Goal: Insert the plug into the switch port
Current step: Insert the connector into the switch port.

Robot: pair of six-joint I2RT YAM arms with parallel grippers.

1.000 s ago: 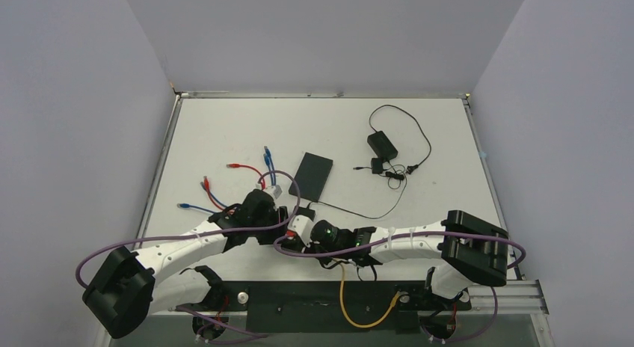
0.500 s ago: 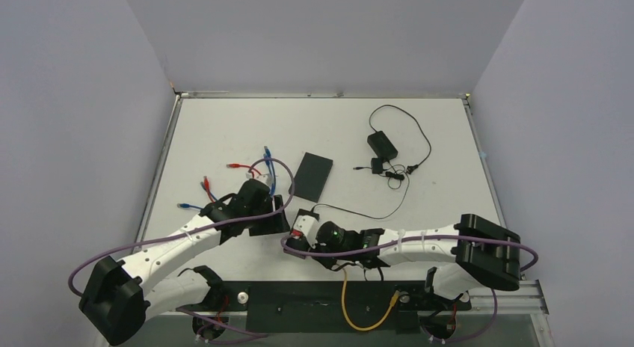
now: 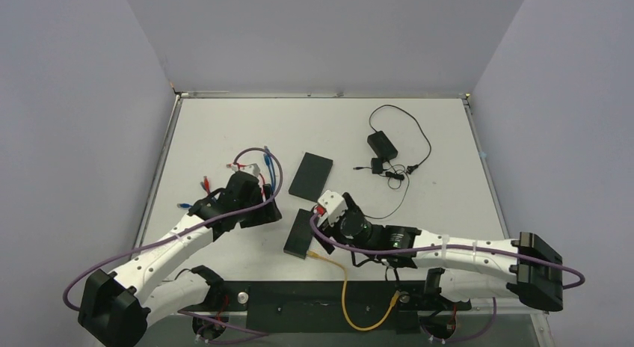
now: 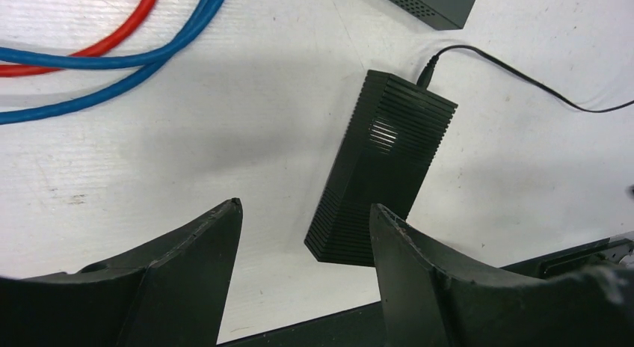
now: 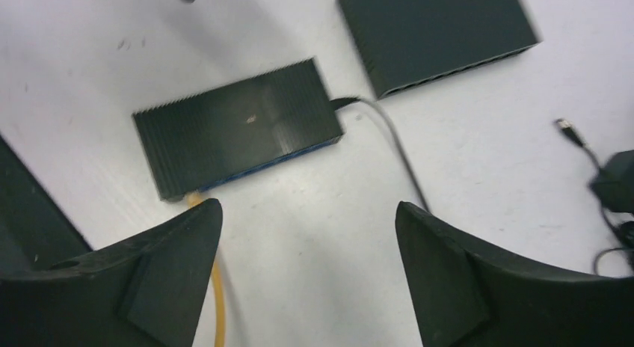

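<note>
The left gripper (image 4: 305,209) and right gripper (image 5: 308,212) have pulled away from the switch (image 3: 302,232), which lies on the table (image 3: 224,130) between them. Both stand open and empty; the yellow plug (image 5: 193,200) sits in the switch's end.

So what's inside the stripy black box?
A yellow cable goes into the front edge of the stripy black box, and a dark cord into one end. Its insides and the plug tips are hidden by the case.

Just ahead of the left gripper's (image 4: 306,206) spread jaws lies a ribbed black switch (image 4: 381,167), black cord (image 4: 508,70) at its far end; blue cables (image 4: 112,59) far left.
</note>
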